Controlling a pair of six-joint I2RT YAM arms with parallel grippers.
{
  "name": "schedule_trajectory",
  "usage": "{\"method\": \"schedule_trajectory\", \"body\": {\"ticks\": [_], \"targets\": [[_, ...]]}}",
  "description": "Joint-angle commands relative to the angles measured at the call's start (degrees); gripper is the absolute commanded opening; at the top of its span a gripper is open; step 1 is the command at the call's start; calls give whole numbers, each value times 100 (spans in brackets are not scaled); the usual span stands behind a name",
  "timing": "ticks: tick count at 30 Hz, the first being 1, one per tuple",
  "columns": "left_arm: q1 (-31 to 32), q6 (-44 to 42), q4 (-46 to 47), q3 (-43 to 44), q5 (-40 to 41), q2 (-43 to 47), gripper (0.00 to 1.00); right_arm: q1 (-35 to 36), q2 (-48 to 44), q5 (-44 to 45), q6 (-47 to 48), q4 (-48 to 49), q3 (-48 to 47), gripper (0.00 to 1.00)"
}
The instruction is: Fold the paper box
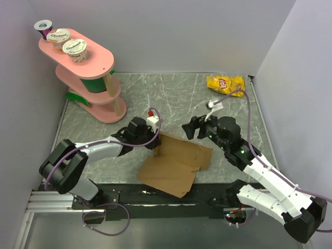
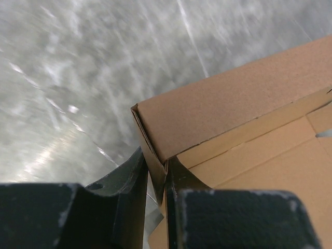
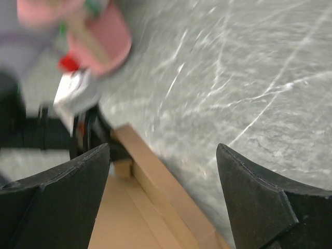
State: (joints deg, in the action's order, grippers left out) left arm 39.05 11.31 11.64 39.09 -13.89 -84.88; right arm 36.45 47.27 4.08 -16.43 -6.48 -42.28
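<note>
Left wrist view: left gripper (image 2: 156, 174) clenched on the raised side wall of the paper box (image 1: 174, 163), near the table's (image 1: 171, 96) middle. Right gripper (image 1: 193, 128) wide open beside its far edge. Wall-folding step; next, probably raising another wall, with the corner kept steady.

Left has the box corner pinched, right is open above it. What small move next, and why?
Probably lower the right gripper onto the raised wall of the box and close there. Its fingers stand wide with nothing between them, the left gripper holds only the wall's corner, and the remaining cardboard looks flat.
</note>
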Motion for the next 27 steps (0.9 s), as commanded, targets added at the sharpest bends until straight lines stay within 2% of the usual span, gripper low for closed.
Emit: {"method": "schedule_trajectory", "body": {"ticks": [1,7,8,11,17,19,21,23,24,27], "targets": [[-20,-112,-865,257,-878,156,1,327,221,-1058,1544,-1135,-368,88],[-29,-24,-927,213,-887,297,1,1083,572,-417,1764,-1312,-263,88],[-29,-24,-935,213,-896,305,1,1362,625,53,1783,-1312,-219,87],[-29,-24,-1084,257,-896,288,1,1680,915,513,1827,-1242,-114,86],[-29,-15,-1146,318,-957,305,1,1989,1162,1068,2055,-627,211,84],[-29,-15,-1294,336,-966,306,1,2086,1250,1287,2196,-416,299,77],[-29,-15,-1339,371,-1010,288,1,2156,1425,1385,2292,-266,335,63],[-29,-6,-1357,362,-1019,297,1,2235,1566,1613,2363,-179,317,53],[-29,3,-1357,362,-1019,297,1,2296,1688,1657,2433,-152,317,43],[-29,82,-1366,354,-993,306,1,2349,1891,1850,2512,-12,334,29]]}}
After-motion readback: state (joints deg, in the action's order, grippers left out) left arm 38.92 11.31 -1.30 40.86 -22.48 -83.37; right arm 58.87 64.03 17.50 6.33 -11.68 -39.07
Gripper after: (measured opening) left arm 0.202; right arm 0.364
